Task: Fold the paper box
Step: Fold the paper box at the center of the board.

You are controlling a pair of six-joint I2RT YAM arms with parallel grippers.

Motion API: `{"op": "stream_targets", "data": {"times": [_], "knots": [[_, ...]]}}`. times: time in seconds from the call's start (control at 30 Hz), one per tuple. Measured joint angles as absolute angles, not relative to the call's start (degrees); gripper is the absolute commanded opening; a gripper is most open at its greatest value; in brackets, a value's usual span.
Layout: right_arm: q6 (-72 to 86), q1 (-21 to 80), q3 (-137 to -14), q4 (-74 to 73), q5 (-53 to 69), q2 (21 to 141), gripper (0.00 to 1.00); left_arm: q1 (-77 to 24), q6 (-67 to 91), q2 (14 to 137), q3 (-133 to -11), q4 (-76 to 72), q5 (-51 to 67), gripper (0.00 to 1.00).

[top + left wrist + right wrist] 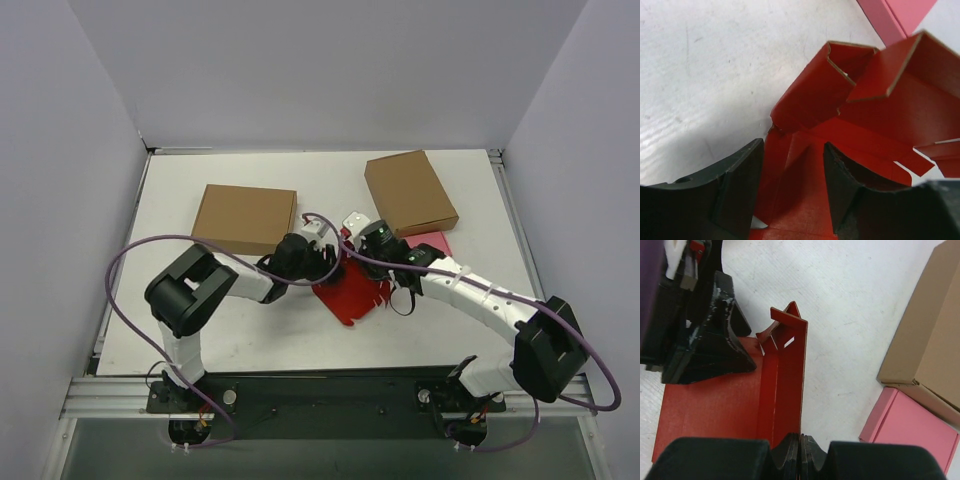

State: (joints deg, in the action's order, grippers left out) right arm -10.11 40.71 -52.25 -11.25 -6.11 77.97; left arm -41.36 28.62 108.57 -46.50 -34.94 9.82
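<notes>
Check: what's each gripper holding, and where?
Right gripper pinches the paper box by the near end of its upright side wall. Left gripper stands open over the flat panel, holding nothing.

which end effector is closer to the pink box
Right. The right end effector pinches the paper box wall on the side toward the pink box; the left end effector is across the sheet, farther away.

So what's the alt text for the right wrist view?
The right gripper, at the bottom edge, pinches an upright side wall of the red paper box. The left gripper hangs over the box's flat base, and a brown box and pink box sit to the right on the white table.
</notes>
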Motion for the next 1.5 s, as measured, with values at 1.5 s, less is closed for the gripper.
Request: {"op": "stream_targets", "data": {"times": [1.5], "knots": [[-9.1, 53.1, -53.6, -7.9, -14.9, 87.2, 0.00, -40.5, 32.8, 98.7, -31.3, -39.0, 15.2, 0.42]]}}
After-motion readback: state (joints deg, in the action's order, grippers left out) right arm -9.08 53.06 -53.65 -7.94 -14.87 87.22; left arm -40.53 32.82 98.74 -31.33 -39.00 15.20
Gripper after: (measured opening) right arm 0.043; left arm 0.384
